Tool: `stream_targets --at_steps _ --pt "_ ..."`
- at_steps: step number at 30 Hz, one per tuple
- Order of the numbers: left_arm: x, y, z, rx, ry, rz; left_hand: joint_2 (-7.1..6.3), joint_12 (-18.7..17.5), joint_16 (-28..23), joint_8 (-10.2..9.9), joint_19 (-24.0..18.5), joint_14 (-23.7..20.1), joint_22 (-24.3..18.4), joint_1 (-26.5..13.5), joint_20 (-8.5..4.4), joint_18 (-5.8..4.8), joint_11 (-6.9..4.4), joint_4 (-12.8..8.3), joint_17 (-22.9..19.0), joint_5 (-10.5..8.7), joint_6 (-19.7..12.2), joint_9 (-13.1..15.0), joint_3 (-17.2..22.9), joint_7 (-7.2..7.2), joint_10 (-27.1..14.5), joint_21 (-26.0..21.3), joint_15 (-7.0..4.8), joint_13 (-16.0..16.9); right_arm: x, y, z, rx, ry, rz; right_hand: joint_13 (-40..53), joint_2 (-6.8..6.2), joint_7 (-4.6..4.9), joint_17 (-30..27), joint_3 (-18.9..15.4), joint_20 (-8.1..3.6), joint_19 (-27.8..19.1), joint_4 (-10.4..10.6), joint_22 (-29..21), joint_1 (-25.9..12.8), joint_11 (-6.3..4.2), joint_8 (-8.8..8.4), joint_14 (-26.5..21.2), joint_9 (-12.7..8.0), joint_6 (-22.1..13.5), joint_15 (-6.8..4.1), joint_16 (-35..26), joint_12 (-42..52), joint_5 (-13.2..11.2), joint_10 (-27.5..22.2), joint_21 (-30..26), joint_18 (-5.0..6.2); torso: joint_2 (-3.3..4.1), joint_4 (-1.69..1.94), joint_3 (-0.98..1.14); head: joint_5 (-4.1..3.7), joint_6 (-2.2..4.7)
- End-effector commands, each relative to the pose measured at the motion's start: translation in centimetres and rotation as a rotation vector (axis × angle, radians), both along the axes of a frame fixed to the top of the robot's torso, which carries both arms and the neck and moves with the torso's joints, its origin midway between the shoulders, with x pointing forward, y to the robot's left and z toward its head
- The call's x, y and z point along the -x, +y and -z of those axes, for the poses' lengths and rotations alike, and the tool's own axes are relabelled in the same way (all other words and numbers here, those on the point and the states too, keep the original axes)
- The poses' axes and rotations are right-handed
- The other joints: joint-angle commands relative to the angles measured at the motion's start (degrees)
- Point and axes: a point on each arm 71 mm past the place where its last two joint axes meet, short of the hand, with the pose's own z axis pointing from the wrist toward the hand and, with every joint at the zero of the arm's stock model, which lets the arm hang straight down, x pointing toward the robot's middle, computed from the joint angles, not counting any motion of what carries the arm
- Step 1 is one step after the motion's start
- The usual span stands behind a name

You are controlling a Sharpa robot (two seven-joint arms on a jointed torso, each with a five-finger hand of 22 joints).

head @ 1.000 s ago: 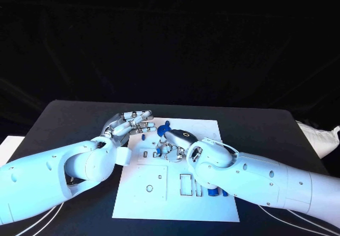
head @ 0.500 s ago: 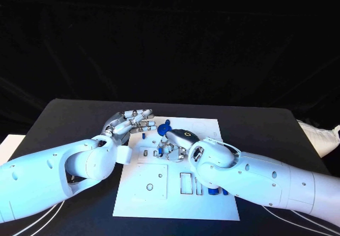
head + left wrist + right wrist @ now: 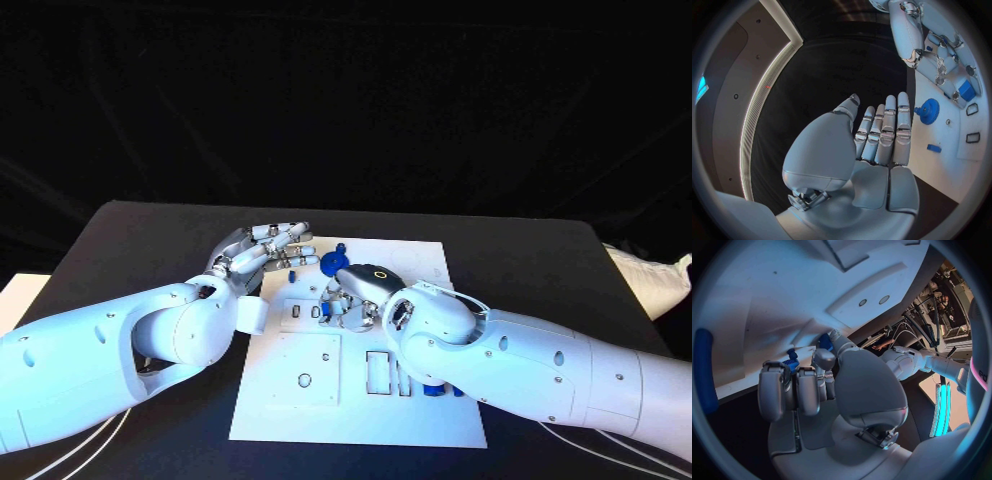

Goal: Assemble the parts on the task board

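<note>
The white task board (image 3: 310,410) lies in the middle of the table. A blue gear (image 3: 333,262) sits near its far edge, also seen as the blue gear (image 3: 927,110), with a small blue piece (image 3: 934,148) beside it. My left hand (image 3: 267,248) hovers at the board's far left corner, fingers straight and apart, holding nothing. My right hand (image 3: 361,292) is low over the board's far middle with its fingers curled down. In the right wrist view a smooth blue block (image 3: 791,361) sits between its thumb and fingers (image 3: 807,385), mostly hidden.
Several blue parts (image 3: 433,388) lie beside slots near the board's right edge, partly under my right forearm. Empty cut-outs (image 3: 307,381) mark the board's near half. A white object (image 3: 652,280) lies at the table's right edge.
Almost nothing has moved. The left hand's fingers have stayed still, and the right hand stays over the same spot on the board.
</note>
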Motion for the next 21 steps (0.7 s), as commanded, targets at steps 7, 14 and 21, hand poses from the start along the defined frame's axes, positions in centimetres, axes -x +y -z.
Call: stream_targets --at_steps 7,14,21 --pt "0.0 -0.2 -0.2 0.014 -0.01 0.018 0.41 -0.17 -0.24 -0.34 0.25 0.33 -0.05 0.02 -0.02 0.59 -0.08 -0.38 0.06 -0.17 0.4 -0.04 0.06 -0.07 0.41 -0.22 0.23 -0.04 0.0 -0.6 0.9 0.027 0.006 0.054 -5.72 -1.15 1.01 4.29 -2.31 1.14 -0.31 1.41 -0.68 -0.96 0.9 -0.78 3.66 -1.75 -4.67 1.18 -2.22 -8.53 -1.14 -4.43 -0.73 -0.51 -0.01 0.06 -0.01 -0.12 0.02" --pt "0.0 -0.2 -0.1 0.014 -0.01 0.017 0.41 -0.17 -0.24 -0.34 0.25 0.33 -0.05 0.02 -0.02 0.59 -0.08 -0.38 0.06 -0.17 0.4 -0.04 0.06 -0.07 0.41 -0.22 0.23 -0.04 0.5 -0.5 0.2 -0.046 -0.067 0.043 -6.6 -1.63 1.22 3.83 -3.48 1.37 -0.44 2.34 -0.91 -1.04 1.13 -0.63 3.56 -2.23 -5.37 1.38 -2.64 -9.45 -1.39 -5.2 -0.89 -0.45 0.03 0.07 0.01 -0.12 0.31" --pt "0.0 -0.2 -0.1 -0.001 -0.014 0.016 0.63 0.24 0.14 -0.22 1.03 1.46 0.02 -0.04 -0.27 0.71 -0.43 -0.7 0.51 -0.14 0.8 0.0 0.48 -0.34 1.41 0.01 -0.16 0.12 1.8 -0.6 -1.2 -0.148 -0.14 -0.023 -5.71 -1.71 1.18 3.97 -3.81 1.43 -0.28 2.45 -0.59 -0.13 1.09 -0.42 3.6 -2.41 -5.3 1.39 -2.62 -7.75 -1.21 -4.62 -0.74 -0.51 -0.04 0.06 0.04 0.05 0.62"
